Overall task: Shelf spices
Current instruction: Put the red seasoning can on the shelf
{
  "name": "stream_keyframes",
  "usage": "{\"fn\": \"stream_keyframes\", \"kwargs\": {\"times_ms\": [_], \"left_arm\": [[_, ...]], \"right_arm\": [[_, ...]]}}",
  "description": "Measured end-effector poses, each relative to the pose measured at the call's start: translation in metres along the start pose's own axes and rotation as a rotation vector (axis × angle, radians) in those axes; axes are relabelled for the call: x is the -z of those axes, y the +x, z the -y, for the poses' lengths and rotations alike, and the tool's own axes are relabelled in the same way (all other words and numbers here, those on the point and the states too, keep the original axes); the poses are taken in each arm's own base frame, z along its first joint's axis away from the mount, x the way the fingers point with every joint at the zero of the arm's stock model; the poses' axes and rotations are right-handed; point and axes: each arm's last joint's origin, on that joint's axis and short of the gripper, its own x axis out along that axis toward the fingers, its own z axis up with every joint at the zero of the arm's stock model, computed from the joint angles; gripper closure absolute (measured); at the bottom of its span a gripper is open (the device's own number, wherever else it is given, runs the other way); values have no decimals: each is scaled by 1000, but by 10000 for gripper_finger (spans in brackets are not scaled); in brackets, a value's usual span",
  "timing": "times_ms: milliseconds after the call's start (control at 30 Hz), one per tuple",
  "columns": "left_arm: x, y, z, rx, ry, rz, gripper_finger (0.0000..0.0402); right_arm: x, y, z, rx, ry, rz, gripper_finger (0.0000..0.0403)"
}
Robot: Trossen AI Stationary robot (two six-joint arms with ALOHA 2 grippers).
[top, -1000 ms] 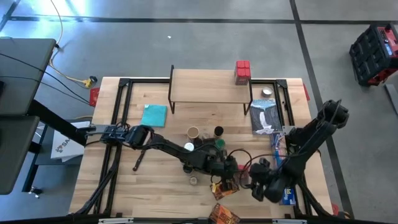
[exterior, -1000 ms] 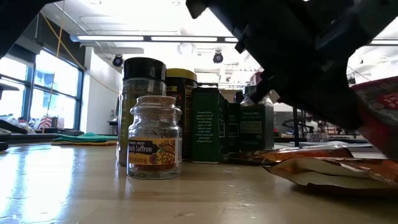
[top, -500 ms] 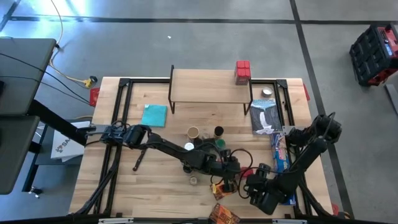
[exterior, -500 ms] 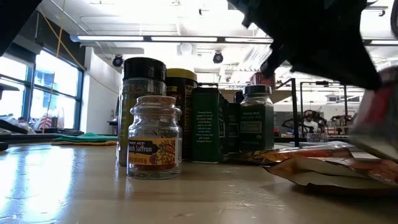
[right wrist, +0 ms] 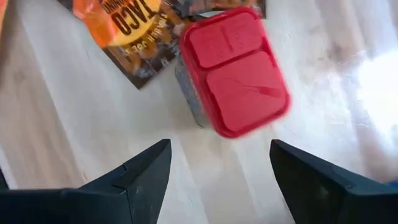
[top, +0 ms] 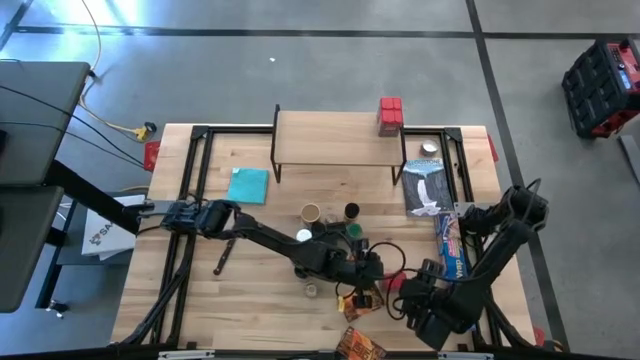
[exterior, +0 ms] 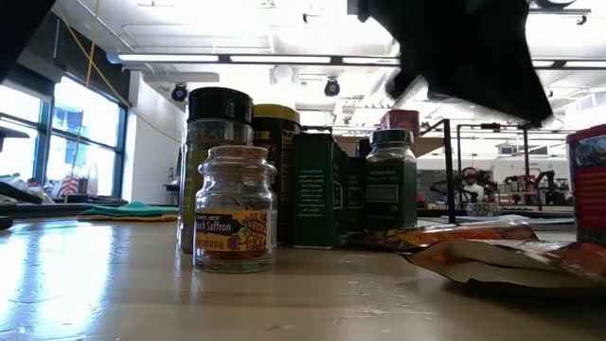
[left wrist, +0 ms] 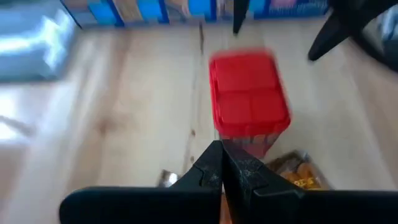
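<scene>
The right gripper hung part open over a red-lidded spice box. The left gripper was squeezed shut beside it, empty.

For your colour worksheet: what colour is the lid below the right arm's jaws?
Red lid, clearest in the right wrist view.

The table was pale, smooth wood with a soft sheen. Just ahead of the right gripper's matt black plastic fingers stood a tin with a glossy red plastic lid. Beyond it lay a crinkled, shiny orange foil packet. The saffron jar was clear glass with a paper label. The shelf had a light wooden top on thin black metal legs.
</scene>
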Motion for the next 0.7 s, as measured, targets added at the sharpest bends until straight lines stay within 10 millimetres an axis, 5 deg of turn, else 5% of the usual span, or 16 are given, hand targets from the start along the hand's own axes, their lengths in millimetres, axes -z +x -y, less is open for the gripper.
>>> {"fn": "stream_keyframes", "kwargs": {"times_ms": [333, 700], "left_arm": [[-35, -75, 2, -91, 15, 66, 401], [-34, -178, 8, -351, 35, 2, 401]], "right_arm": [[-28, -32, -4, -83, -245, 12, 135], [-77, 4, 23, -150, -367, -110, 135]]}}
